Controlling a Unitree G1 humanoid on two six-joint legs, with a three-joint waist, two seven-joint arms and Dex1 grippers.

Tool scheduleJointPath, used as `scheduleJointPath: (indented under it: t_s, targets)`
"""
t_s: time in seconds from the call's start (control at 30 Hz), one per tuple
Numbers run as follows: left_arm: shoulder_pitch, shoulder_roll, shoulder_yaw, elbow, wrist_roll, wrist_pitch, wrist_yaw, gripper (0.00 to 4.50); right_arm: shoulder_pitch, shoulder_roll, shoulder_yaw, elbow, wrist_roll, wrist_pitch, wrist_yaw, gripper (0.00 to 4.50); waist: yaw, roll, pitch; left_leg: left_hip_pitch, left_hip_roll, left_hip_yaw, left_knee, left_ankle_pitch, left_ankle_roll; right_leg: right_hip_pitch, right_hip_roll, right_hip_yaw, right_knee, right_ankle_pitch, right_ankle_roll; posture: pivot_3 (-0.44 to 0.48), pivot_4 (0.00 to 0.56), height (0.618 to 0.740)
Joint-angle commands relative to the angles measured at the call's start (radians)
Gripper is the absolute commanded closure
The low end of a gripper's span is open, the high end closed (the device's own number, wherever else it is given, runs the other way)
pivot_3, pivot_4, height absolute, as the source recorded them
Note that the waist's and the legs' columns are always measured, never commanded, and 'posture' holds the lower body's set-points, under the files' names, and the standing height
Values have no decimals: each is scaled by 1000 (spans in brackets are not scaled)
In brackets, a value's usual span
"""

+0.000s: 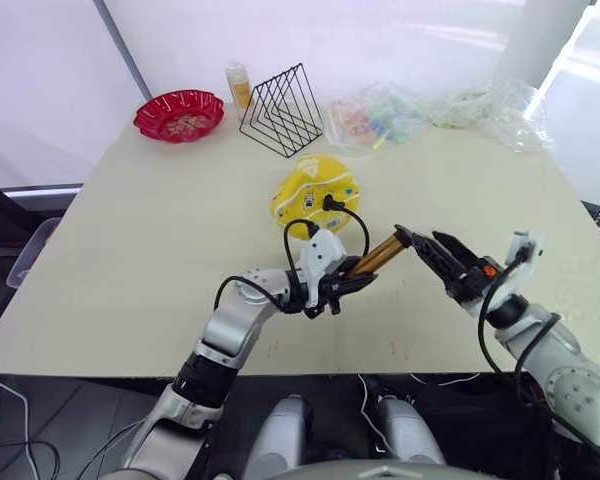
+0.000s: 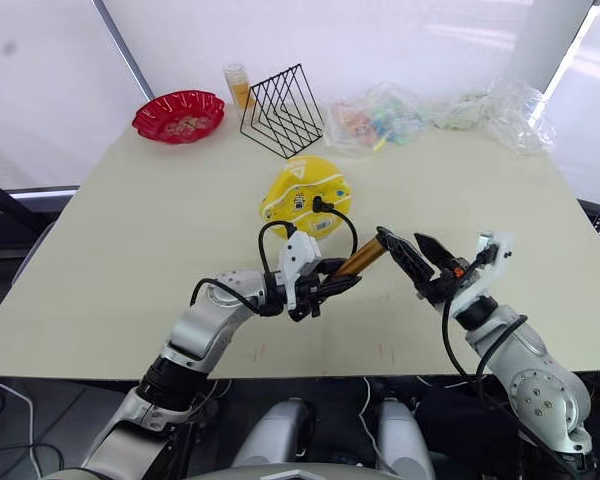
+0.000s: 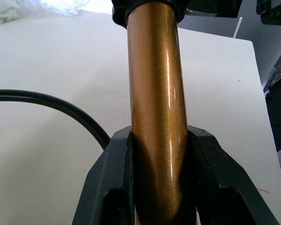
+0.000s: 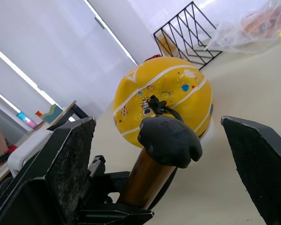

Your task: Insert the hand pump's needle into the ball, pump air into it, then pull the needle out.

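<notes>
Left end effector clamps hand pump barrel as brace; needle seated in ball, mid-surface. Right end effector open around handle; I judge pumping next.

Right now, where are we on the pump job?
Done: the needle's fitting sits in the ball, hose attached.
In hand: the left gripper is shut on the hand pump; the right gripper is open at the black handle, not gripping it.
Left: the ball looks partly flat, so pumping, then pulling the needle.
</notes>
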Motion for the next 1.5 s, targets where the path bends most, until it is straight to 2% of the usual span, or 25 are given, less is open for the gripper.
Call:
scheduleJointPath:
  t_s: [0.03, 0.43, 1.3, 1.37, 1.4, 1.43, 1.5]
  targets:
    - [-3, -9, 12, -38, -23, -38, -18, 3447, -44, 42, 0, -3, 79, 13, -70, 0, -2, 0, 0, 0, 0, 0, 0, 0, 0, 0, 0, 0, 0, 0, 0, 0, 150, 737]
    - [-13, -28, 14, -38, -35, -46, -38, 3447, -124, 132, 13, 78, 129, 25, -165, 0, -21, 0, 0, 0, 0, 0, 0, 0, 0, -1, 1, 0, 1, 0, 0, 0, 150, 737]
    - [-3, -37, -7, -28, -31, 2, -28, 3447, -163, 137, 57, 38, 177, 40, -154, 0, -22, 0, 0, 0, 0, 0, 0, 0, 0, -1, 2, 0, 2, 0, 0, 0, 150, 737]
    - [0, -38, -7, -30, -31, 7, -26, 3447, -161, 133, 61, 37, 171, 39, -151, 522, -22, 0, 0, 0, 0, 0, 0, 0, 0, -1, 2, 0, 2, 0, 0, 0, 150, 737]
    - [0, -38, -7, -31, -31, 8, -26, 3447, -161, 132, 61, 37, 169, 39, -149, 967, -22, 0, 0, 0, 0, 0, 0, 0, 0, -1, 1, 0, 2, 0, 0, 0, 150, 737]
    - [1, -38, -7, -33, -31, 9, -25, 3447, -159, 131, 61, 35, 169, 39, -149, 1134, -22, 0, 0, 0, 0, 0, 0, 0, 0, -1, 1, 0, 2, 0, 0, 0, 150, 737]
    - [4, -37, -10, -37, -35, 13, -24, 3447, -156, 129, 62, 37, 162, 36, -147, 1994, -22, 0, 0, 0, 0, 0, 0, 0, 0, -1, 1, 0, 2, 0, 0, 0, 150, 737]
